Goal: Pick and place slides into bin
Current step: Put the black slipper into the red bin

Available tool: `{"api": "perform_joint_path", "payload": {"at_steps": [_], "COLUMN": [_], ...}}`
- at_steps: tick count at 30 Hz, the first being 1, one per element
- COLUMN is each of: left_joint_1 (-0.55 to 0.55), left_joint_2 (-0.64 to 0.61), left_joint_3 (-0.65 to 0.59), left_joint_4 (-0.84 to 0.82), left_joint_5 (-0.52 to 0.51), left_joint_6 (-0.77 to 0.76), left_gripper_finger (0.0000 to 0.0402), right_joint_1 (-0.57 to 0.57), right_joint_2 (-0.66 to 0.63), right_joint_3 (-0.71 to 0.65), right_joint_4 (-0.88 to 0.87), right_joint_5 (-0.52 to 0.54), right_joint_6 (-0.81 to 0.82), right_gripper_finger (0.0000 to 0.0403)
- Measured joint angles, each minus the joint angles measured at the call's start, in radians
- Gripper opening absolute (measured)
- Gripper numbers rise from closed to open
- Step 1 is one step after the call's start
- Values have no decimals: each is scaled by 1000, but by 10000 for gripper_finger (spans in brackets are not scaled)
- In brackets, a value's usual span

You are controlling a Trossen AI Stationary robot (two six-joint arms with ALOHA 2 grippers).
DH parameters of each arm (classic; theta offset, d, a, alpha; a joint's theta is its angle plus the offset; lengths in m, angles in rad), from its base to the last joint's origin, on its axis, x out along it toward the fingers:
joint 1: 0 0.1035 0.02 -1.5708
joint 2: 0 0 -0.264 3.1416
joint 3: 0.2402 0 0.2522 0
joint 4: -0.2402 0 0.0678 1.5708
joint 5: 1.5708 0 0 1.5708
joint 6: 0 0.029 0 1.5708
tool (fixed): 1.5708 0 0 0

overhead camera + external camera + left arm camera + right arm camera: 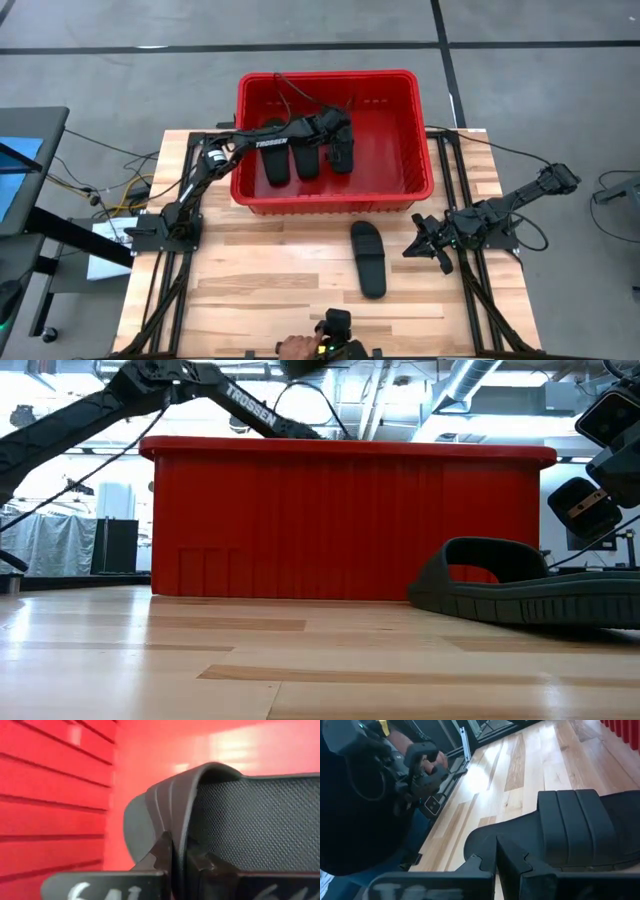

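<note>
Red bin (415, 130): my left fingers (165, 852) pinch the third slide's (260, 827) strap inside it; right fingers (512, 855) closed beside slide 4 (369, 258) on the surface (260, 280).

Four slides (368, 258) (three inside, one on the table (260, 290)), one bin (330, 202), two arms

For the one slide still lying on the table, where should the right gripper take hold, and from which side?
Probably the ribbed strap of the slide: it arches above the flat sole, leaving a gap for a finger. It lies lengthwise, strap toward the bin, so the right gripper would likely come from above on its own side.
</note>
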Motion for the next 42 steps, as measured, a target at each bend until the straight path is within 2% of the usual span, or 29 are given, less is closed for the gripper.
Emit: {"api": "perform_joint_path", "payload": {"at_steps": [10, 18, 30, 35, 42], "left_joint_1": [0, 1, 1, 1, -7], "left_joint_2": [-2, -1, -1, -1, -1], "left_joint_3": [-1, -1, -1, -1, -1], "left_joint_4": [14, 20, 25, 21, 14], "left_joint_5": [2, 19, -12, -41, -67], "left_joint_6": [-13, -99, -110, -110, -78], "left_gripper_finger": [6, 51, 159, 178, 181], "right_joint_1": [0, 0, 0, 0, 0], "right_joint_2": [0, 0, 0, 0, 0], "right_joint_3": [0, 0, 0, 0, 0], "right_joint_4": [0, 0, 0, 0, 0], "right_joint_5": [0, 0, 0, 0, 0], "right_joint_6": [0, 0, 0, 0, 0], "right_gripper_finger": [0, 0, 0, 0, 0]}}
